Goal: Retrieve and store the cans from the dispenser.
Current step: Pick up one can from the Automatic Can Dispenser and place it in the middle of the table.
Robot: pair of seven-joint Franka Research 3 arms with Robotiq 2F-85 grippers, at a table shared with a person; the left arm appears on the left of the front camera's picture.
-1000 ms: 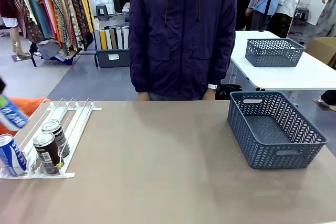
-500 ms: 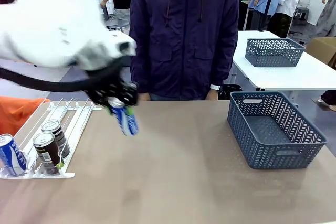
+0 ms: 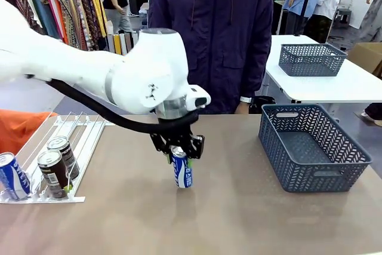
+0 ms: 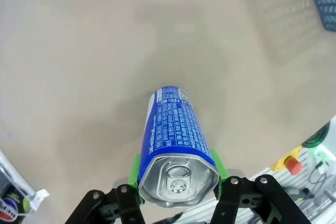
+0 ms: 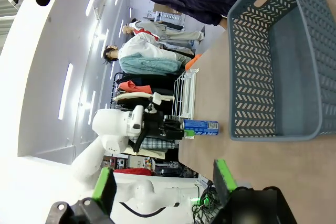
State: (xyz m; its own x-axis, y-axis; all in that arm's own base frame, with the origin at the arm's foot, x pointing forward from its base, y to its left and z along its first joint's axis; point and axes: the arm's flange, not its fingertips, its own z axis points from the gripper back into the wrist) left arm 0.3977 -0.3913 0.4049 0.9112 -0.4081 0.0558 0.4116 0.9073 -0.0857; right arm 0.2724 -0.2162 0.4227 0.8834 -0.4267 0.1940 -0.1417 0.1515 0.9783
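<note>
Left gripper (image 3: 179, 148) clamps blue can (image 3: 182, 172) upright, seemingly touching table (image 3: 239, 219).

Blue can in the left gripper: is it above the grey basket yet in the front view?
No, the left gripper holds the blue can upright over the middle of the table, well left of the basket.

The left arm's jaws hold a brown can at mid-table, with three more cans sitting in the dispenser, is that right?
Not quite. The held can is blue, not brown, as the left wrist view shows. The rest stands: the left arm's jaws grip it at mid-table, and three more cans sit in the dispenser.
</note>
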